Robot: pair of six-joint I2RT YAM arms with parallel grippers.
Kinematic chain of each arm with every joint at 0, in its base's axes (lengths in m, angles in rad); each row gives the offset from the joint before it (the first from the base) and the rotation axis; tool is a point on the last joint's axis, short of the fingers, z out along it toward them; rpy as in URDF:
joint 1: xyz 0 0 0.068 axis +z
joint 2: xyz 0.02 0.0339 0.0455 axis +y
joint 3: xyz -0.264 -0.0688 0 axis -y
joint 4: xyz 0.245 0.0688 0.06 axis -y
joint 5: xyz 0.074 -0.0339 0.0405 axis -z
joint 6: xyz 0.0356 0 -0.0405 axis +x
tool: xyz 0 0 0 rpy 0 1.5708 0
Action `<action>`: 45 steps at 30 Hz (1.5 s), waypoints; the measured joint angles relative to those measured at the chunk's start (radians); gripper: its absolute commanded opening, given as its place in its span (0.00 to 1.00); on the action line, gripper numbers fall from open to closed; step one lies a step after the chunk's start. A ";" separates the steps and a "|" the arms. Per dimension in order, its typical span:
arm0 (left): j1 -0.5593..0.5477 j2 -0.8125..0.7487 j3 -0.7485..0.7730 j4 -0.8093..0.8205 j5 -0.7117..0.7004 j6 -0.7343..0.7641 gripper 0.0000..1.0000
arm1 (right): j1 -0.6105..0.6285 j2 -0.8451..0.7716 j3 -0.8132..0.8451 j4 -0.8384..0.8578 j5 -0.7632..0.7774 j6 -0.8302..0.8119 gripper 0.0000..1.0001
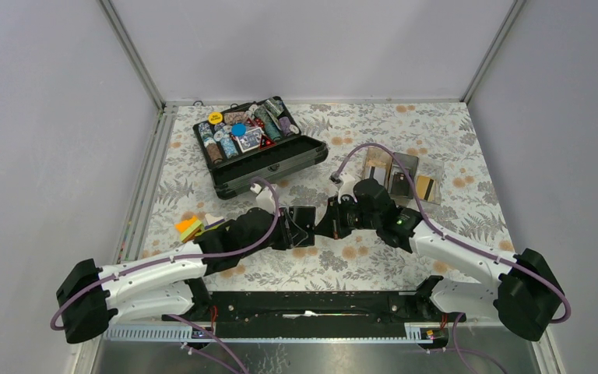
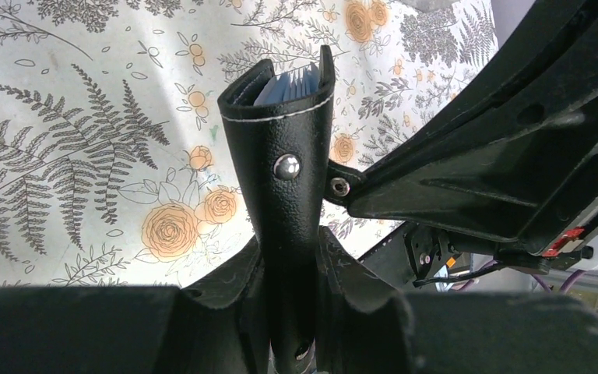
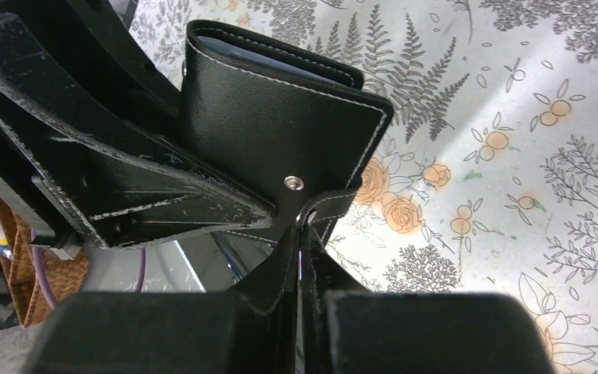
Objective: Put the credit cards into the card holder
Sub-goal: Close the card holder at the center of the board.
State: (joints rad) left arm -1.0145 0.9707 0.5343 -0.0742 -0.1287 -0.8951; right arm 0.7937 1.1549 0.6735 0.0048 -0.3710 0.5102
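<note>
At centre: left jaws clamp card holder point(image 2: 284, 132); right jaws pinch strap point(image 3: 323, 206).

Chip case point(image 1: 261, 146): blocks 11 o'clock from the card holder point(image 1: 302, 224).
Clear tray point(image 1: 405, 178): blocks 2 o'clock (cards point(image 1: 425, 188) inside).
Tablecloth point(image 1: 335, 269): bare at 6 o'clock.

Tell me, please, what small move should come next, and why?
Probably pull the right gripper gently away, peeling the tab back to open the holder: it is shut on the tab, the left gripper grips the holder, and the covers are nearly closed.
</note>
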 measured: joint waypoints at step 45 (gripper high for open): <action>-0.046 0.033 0.023 -0.006 -0.029 0.060 0.00 | 0.005 0.000 -0.039 0.084 -0.012 0.007 0.00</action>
State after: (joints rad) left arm -1.0603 1.0035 0.5575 -0.0803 -0.1577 -0.8352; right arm 0.7986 1.1553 0.6346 0.0891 -0.3828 0.5171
